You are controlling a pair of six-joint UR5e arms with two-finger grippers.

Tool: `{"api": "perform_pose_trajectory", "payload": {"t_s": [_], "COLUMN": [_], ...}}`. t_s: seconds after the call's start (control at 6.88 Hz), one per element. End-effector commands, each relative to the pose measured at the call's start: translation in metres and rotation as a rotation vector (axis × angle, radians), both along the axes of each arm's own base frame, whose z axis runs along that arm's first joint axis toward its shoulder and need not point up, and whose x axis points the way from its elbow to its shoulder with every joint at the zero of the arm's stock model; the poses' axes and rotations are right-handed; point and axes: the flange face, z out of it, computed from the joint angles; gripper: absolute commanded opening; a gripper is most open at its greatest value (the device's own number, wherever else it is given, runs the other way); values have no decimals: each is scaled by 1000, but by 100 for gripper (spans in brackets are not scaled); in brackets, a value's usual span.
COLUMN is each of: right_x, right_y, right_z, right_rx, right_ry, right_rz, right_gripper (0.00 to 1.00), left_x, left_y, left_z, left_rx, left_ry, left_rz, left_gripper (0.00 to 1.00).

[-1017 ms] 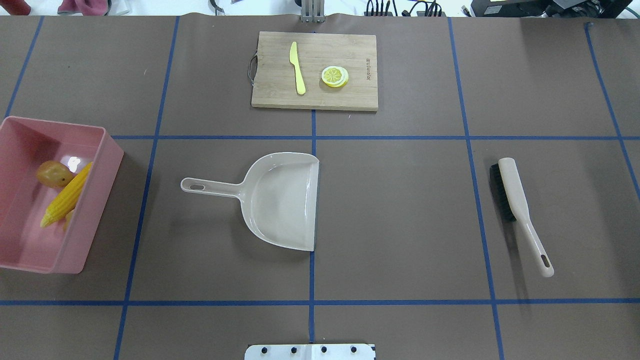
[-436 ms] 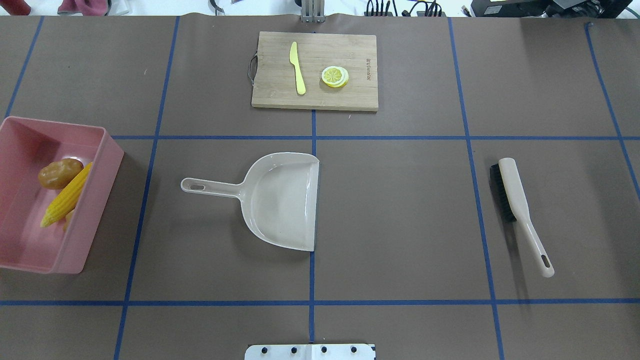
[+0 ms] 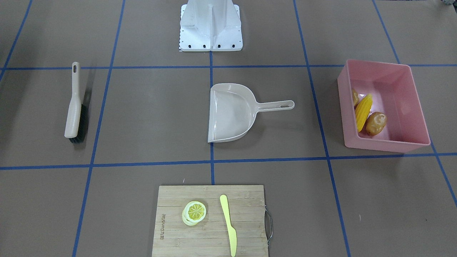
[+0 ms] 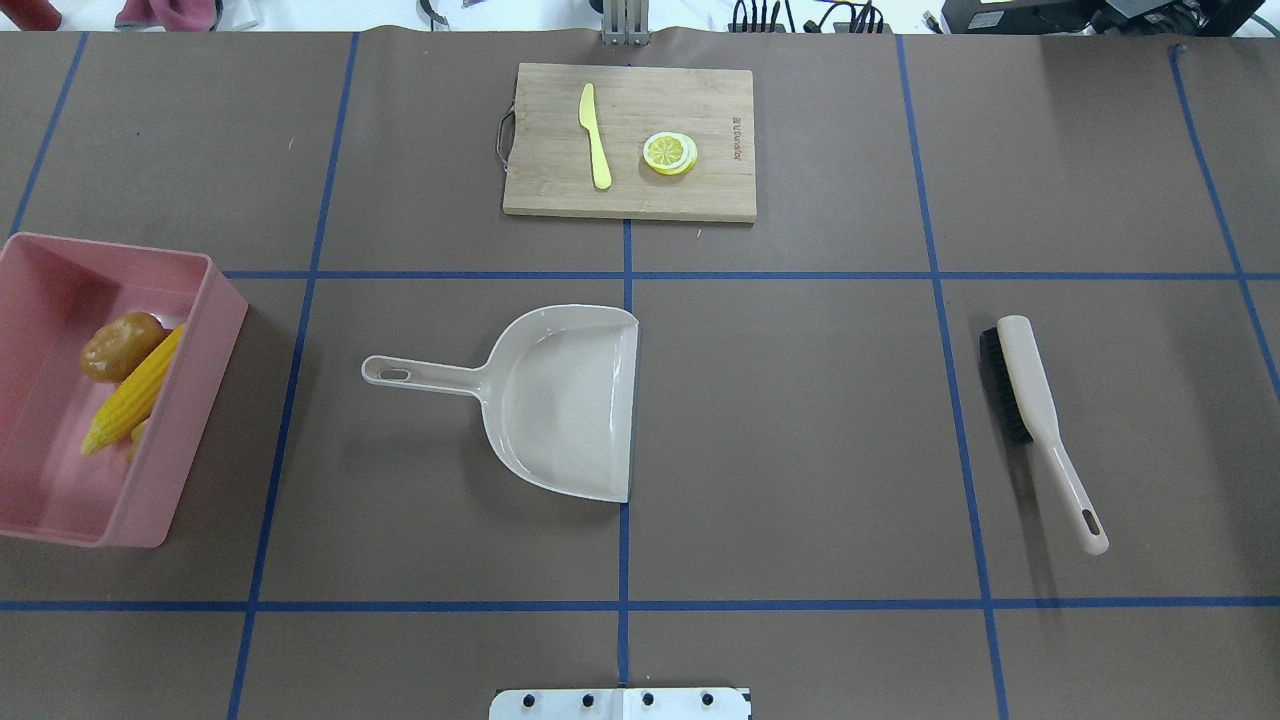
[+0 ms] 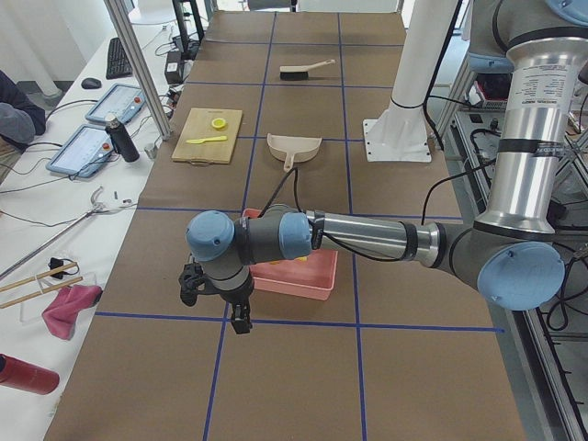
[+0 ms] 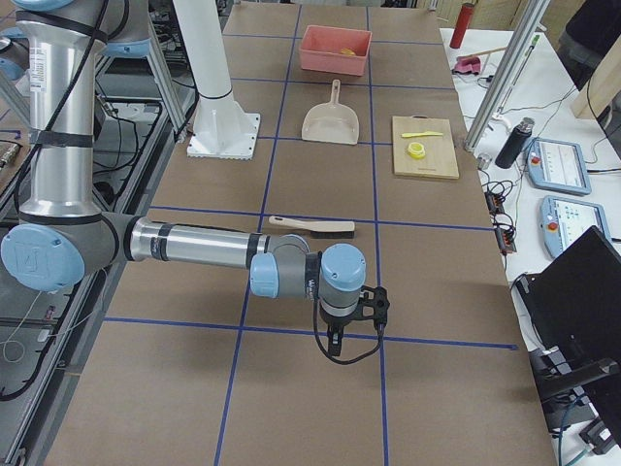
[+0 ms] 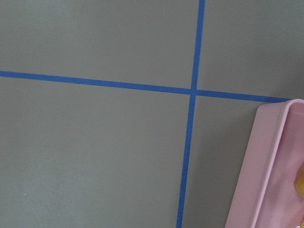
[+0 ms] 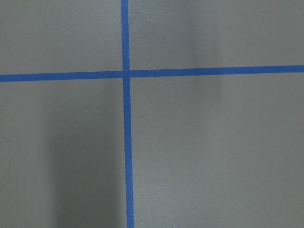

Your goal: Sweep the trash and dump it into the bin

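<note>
The pink bin [image 4: 190, 400] stands at the table's left end and holds the trash: a yellow corn cob [image 4: 135, 390], a golden-brown potato-like lump [image 4: 120, 345] and a tan ginger-like piece [image 3: 354, 96], mostly hidden behind the corn. The beige dustpan [image 4: 570, 400] lies empty mid-table. The brush [image 4: 1040, 420] lies flat at the right. My left gripper [image 5: 241, 322] hangs over the bare table just outside the bin [image 5: 294, 280]. My right gripper [image 6: 335, 345] hangs over the table beyond the brush [image 6: 310, 225]. Whether either is open or shut cannot be told.
A wooden cutting board [image 4: 630, 140] at the far middle carries a pale yellow knife [image 4: 595, 135] and a lemon slice [image 4: 670, 153]. The robot's white base plate [image 3: 210, 28] sits at the near edge. Blue tape lines cross the brown table. The bin's corner shows in the left wrist view [image 7: 266, 161].
The potato-like lump has rolled a little inside the bin and come to rest against the corn. Nothing else has moved.
</note>
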Motion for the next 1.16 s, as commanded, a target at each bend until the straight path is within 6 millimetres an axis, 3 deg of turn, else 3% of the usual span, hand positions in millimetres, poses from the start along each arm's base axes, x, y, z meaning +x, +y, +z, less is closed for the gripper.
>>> {"api": "perform_pose_trajectory", "payload": {"t_s": [0.0, 0.73, 0.87, 1.02], "right_x": [-1, -2, -2, -3], "right_y": [0, 0, 1, 0], "right_z": [0, 1, 2, 2], "right_rx": [3, 3, 1, 1], "right_ry": [0, -4, 5, 5], "right_rz": [-6, -7, -9, -11], "right_gripper": [100, 100, 100, 100], "left_x": [-3, -13, -12, -12], "left_y": [1, 5, 19, 18], "left_z": [3, 4, 16, 13], "left_rx": [-6, -7, -23, -21], "left_ry": [1, 1, 5, 3], "left_rz": [-7, -26, -22, -25], "left_gripper": [99, 99, 99, 99]}}
